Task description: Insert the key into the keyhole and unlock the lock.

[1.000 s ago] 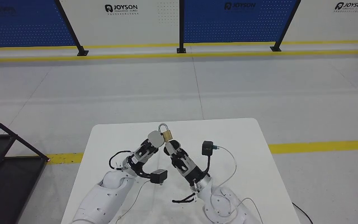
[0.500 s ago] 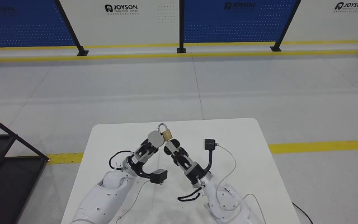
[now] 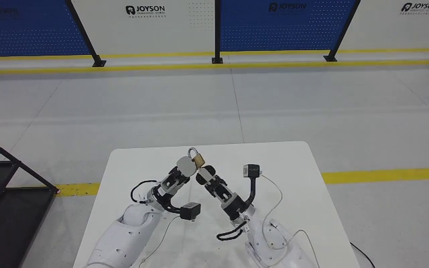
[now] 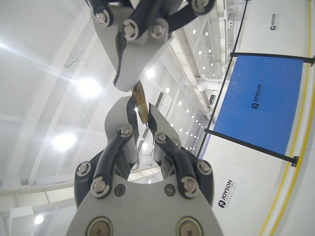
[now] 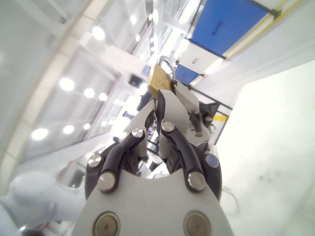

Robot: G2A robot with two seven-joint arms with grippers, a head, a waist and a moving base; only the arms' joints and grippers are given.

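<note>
Left gripper [image 4: 140, 109] jaws are clamping flat brass lock [image 5: 159, 81], rounded shackle [image 5: 171, 68] up | right gripper [image 5: 155, 104] jaws are pinching thin key [image 5: 154, 108] beneath | smooth white worktop [image 3: 288, 157] lying below.

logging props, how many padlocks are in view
1. The brass padlock is held above the table in the left gripper, with the right gripper holding the key at its underside. None visible elsewhere.

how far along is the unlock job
Done: the left hand holds the lock up off the table, and the right hand grips the key. Under way: the key sits right at the lock's underside; how deep it is in, I cannot tell. Still to do: the turn, since the shackle looks closed.
</note>
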